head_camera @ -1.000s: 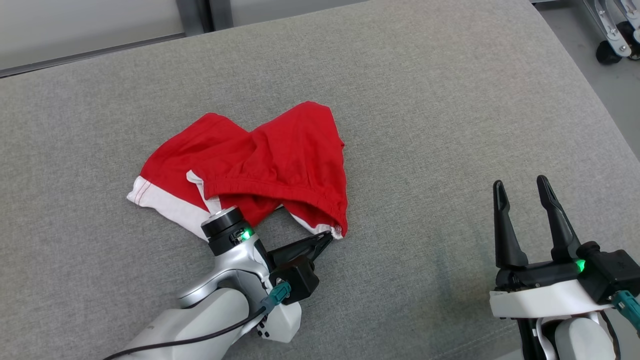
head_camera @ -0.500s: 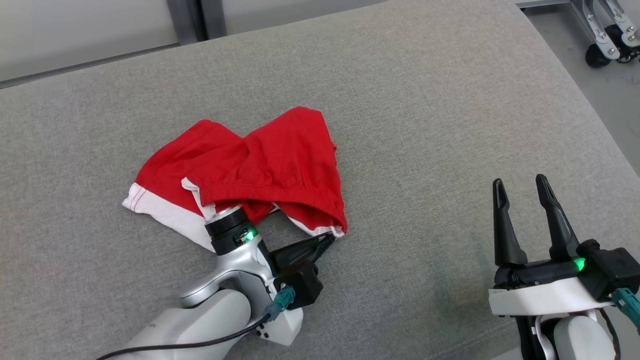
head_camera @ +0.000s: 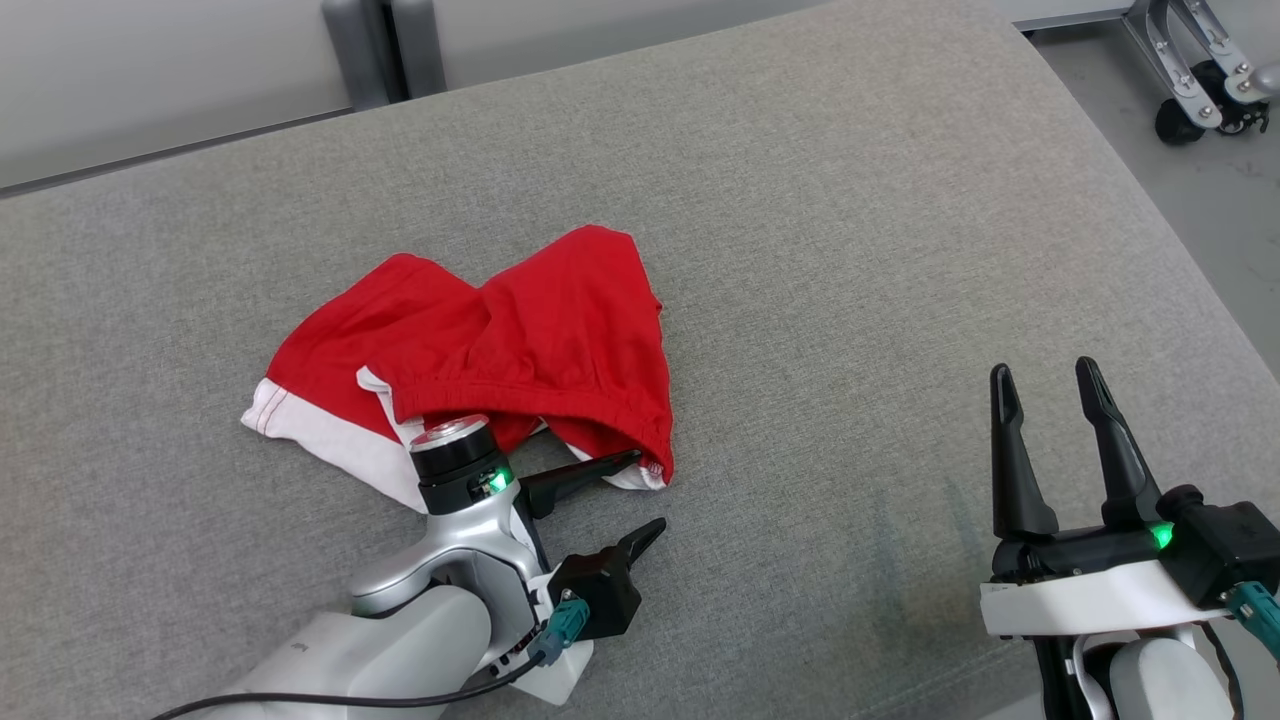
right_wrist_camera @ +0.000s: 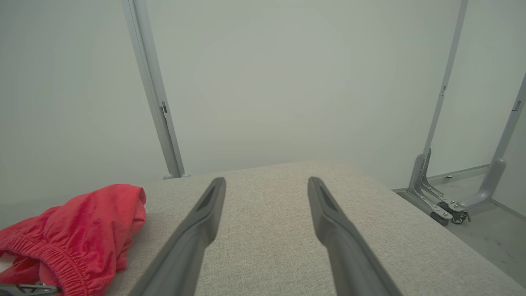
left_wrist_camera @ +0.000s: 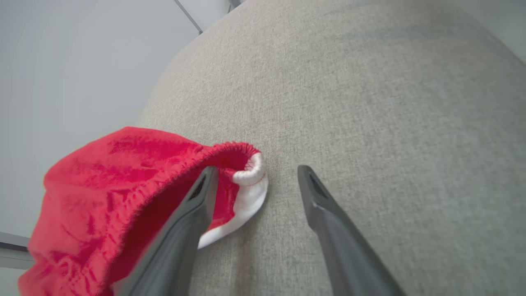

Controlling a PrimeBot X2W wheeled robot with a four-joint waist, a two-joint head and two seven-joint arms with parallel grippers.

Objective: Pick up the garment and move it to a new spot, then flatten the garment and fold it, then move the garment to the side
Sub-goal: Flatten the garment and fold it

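Note:
The garment (head_camera: 520, 340), red shorts with white hems, lies crumpled on the grey fabric surface (head_camera: 850, 250) left of centre. My left gripper (head_camera: 640, 492) is open at its near right corner. In the left wrist view the garment (left_wrist_camera: 123, 172) bunches to the left, and one finger (left_wrist_camera: 193, 213) lies against its white-edged corner while the left gripper (left_wrist_camera: 258, 169) holds nothing. My right gripper (head_camera: 1044, 370) stands open and empty over bare fabric at the lower right. The right wrist view has the right gripper (right_wrist_camera: 266, 181) open too, with the garment (right_wrist_camera: 82, 222) far to its left.
The surface's right edge drops to a grey floor, where a wheeled metal frame (head_camera: 1200, 70) stands, also visible as the metal frame (right_wrist_camera: 444, 205). A grey post (head_camera: 385, 50) rises behind the far edge against a pale wall.
My left gripper has opened and let go of the garment's corner, which now rests on the surface. The head camera has shifted slightly. The right arm has not moved.

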